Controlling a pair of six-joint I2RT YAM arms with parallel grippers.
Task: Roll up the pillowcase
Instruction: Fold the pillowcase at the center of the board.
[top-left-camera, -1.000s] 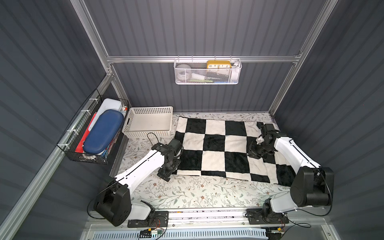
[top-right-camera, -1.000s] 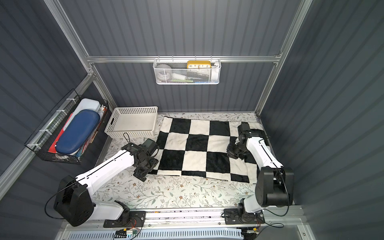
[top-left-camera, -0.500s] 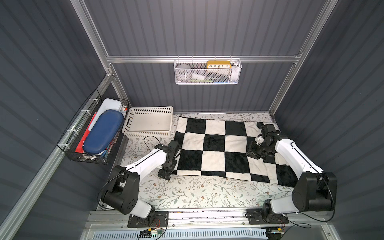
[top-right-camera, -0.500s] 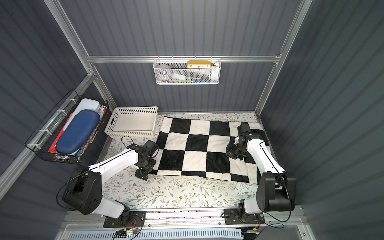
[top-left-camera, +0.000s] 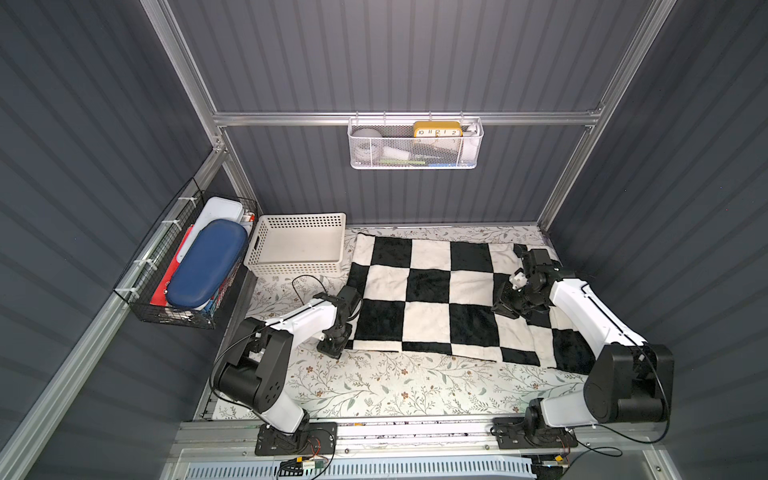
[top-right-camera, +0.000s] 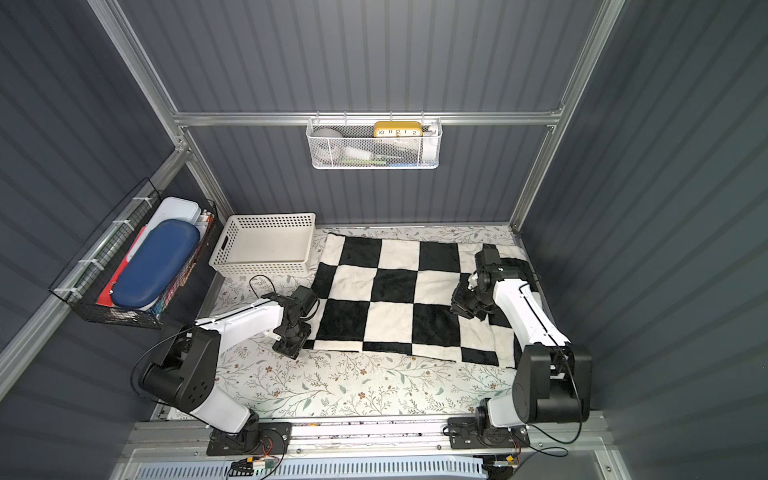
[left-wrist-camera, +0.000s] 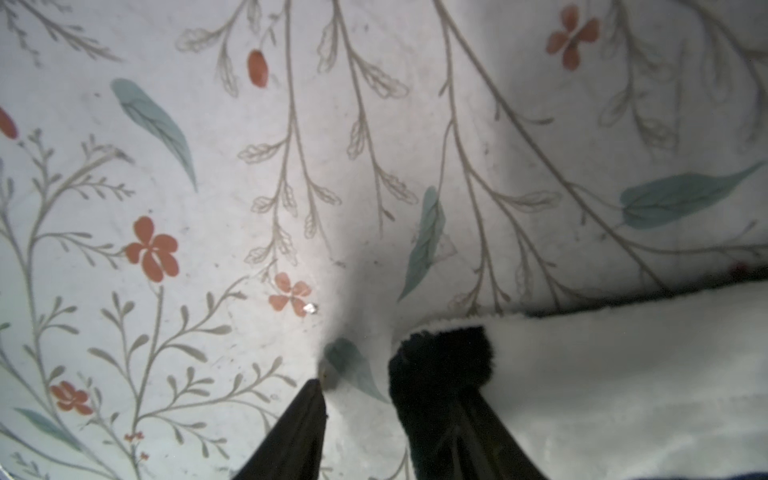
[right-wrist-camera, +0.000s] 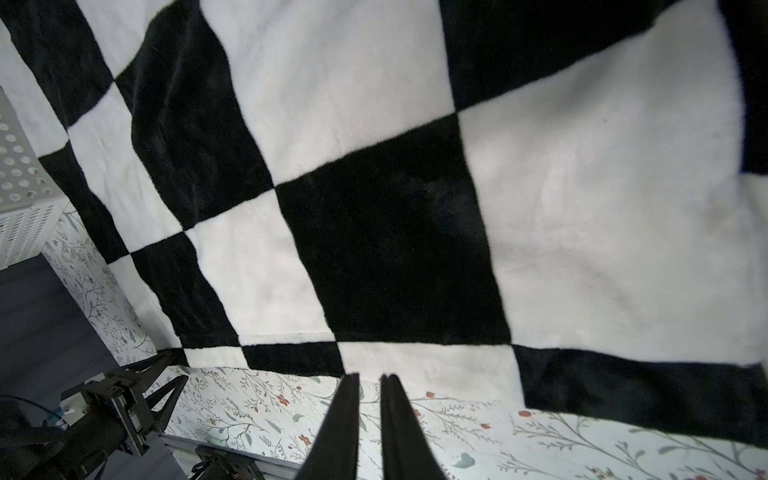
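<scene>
The pillowcase (top-left-camera: 428, 291) lies spread flat, not yet rolled, on the covering (top-left-camera: 395, 386). It fills the table from the centre out to 3 o'clock and back to 12. Its 10 o'clock corner is just beside the basket (top-left-camera: 297, 269).

The left gripper (top-left-camera: 331, 350) is down at the pillowcase's 7 o'clock corner. In its wrist view the jaws stand partly apart. One finger has its tip at the bare covering, and the other is over the black corner of the pillowcase. Covering and part of that corner show in the gap, but nothing is pinched.

The right gripper (top-left-camera: 500, 308) hangs over the pillowcase toward its 3 o'clock side. Its jaws are all but closed, with a thin slit between them, and hold nothing. Its tips do not touch the plush.
</scene>
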